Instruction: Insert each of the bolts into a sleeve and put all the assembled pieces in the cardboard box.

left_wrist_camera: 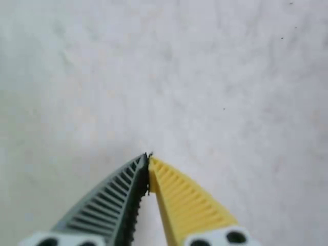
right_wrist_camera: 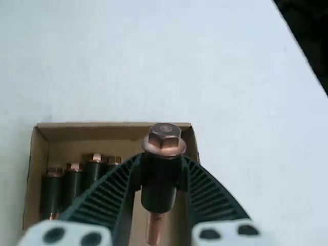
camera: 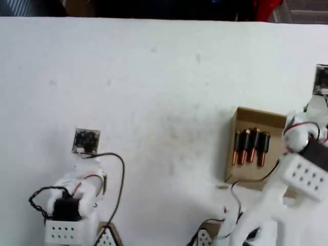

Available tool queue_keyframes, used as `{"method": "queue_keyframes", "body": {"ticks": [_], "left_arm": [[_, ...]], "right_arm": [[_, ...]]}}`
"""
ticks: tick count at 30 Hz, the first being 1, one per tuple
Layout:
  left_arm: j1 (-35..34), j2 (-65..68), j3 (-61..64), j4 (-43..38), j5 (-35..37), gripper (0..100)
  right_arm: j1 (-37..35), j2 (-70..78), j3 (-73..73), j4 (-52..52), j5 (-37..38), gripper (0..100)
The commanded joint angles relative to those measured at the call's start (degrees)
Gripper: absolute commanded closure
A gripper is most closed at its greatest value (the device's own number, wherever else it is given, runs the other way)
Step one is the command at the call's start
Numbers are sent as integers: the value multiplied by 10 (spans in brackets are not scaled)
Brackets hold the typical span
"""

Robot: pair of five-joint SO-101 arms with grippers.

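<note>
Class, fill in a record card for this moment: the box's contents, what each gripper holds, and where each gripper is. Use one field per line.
Box contents: four assembled pieces side by side in the cardboard box
Right gripper: fingers shut on a fifth assembled piece, copper bolt head towards the camera
Right gripper position: near the cardboard box
Left gripper: fingers shut, holding nothing
Left gripper position: over bare table

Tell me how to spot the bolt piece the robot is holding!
Look for the cardboard box on the table, right side, with four copper-and-black pieces lying in a row inside. The held piece is a fifth one: the right gripper pinches its black sleeve.
</note>
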Motion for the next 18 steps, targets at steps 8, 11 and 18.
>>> {"method": "queue_keyframes", "body": {"ticks": [8,11,18], "left_arm": [[-4,-3,0,2,-5,976],[-4,-3,0,2,-5,976],[-4,-3,0,2,-5,976]], "right_arm": [[11,209,18,-5,59,981],[18,265,17,-11,59,981],[44,384,16,-94,60,978]]}}
